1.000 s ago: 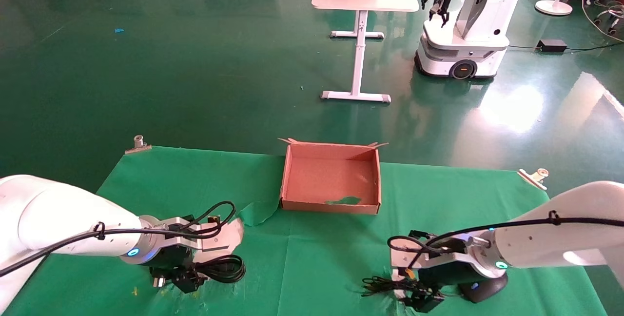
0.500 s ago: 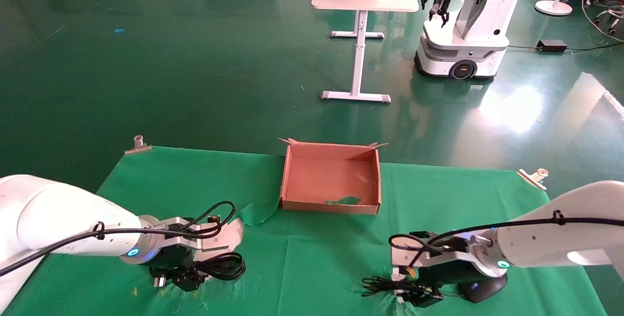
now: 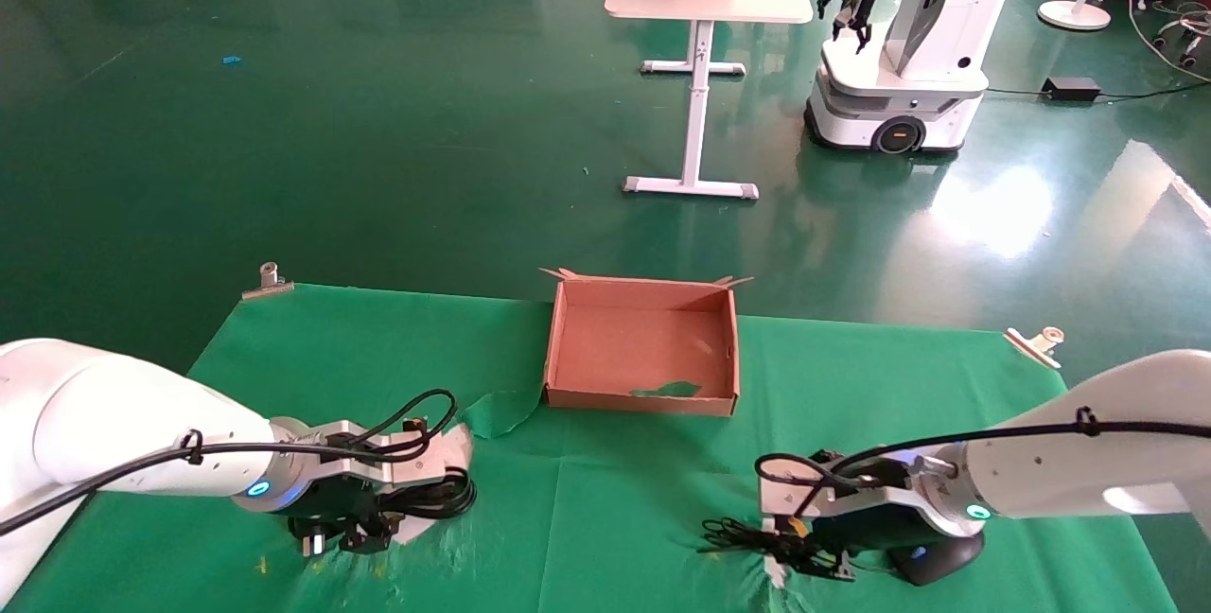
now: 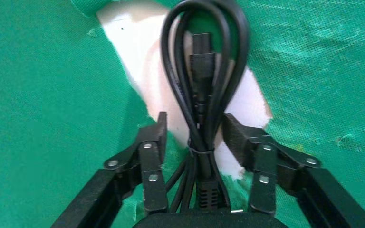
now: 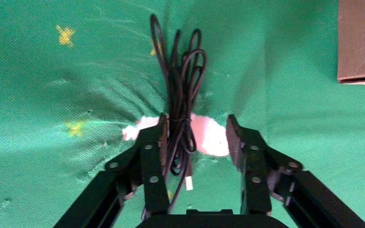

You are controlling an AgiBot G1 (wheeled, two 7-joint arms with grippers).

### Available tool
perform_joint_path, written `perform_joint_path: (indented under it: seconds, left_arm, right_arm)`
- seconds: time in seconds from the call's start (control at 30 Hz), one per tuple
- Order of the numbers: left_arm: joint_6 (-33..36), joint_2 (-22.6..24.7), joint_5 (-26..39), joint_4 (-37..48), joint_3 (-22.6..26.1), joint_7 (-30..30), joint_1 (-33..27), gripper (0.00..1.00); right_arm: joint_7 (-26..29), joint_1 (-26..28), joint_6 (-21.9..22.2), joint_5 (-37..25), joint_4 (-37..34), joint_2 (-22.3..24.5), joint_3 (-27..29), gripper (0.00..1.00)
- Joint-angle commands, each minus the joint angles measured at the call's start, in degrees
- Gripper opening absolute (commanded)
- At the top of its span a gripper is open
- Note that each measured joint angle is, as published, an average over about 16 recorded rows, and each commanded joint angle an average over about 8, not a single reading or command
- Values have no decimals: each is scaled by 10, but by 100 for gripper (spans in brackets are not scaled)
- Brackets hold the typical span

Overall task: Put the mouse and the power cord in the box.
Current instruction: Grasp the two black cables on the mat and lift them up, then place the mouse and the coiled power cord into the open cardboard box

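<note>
A green cloth (image 3: pixel 615 499) covers the work table, torn in places so that white shows through. The box (image 3: pixel 643 348) sits at twelve o'clock of the cloth's centre, near the far edge, open side up, its long axis running left to right, with nothing in it but a scrap of green at its near wall.

The left gripper (image 4: pixel 195 137) is low over the cloth at about eight o'clock from the box, well apart from it. Its jaws stand open on either side of the power cord (image 4: pixel 202 80), neither pad pressing it. The cord lies bundled in long loops over a white tear, tied at the waist between the fingers; its long axis runs straight out from the gripper, with the looped end pointing away and the plug (image 3: pixel 310 545) toward the wrist.

The right gripper (image 5: pixel 196 137) is low at about five o'clock from the box. Its jaws are also open, straddling the mouse's thin wire (image 5: pixel 180 95), which is bunched in narrow loops pointing away from the wrist. One finger (image 5: pixel 154 152) touches the bundle; the other stands clear. The mouse (image 3: pixel 932 561) rests on the cloth just beside the right wrist, at its near side.
</note>
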Motion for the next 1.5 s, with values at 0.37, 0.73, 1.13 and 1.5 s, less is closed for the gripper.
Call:
perform_joint_path:
  seconds: [0.37, 0.73, 1.13, 1.5]
  left_arm:
    - [0, 0, 0, 0, 0, 0, 0, 0]
    - [0, 0, 1, 0, 0, 0, 0, 0]
    - [0, -10, -15, -49, -15, 3, -26, 0]
    - [-15, 28, -91, -66, -60, -8, -74, 0]
  right_arm:
    - [0, 0, 0, 0, 1, 1, 0, 0]
    - [1, -1, -1, 1, 2, 1, 0, 0]
    - [7, 16, 3, 4, 9, 5, 8, 0]
    - [53, 76, 40, -30, 45, 41, 22, 0]
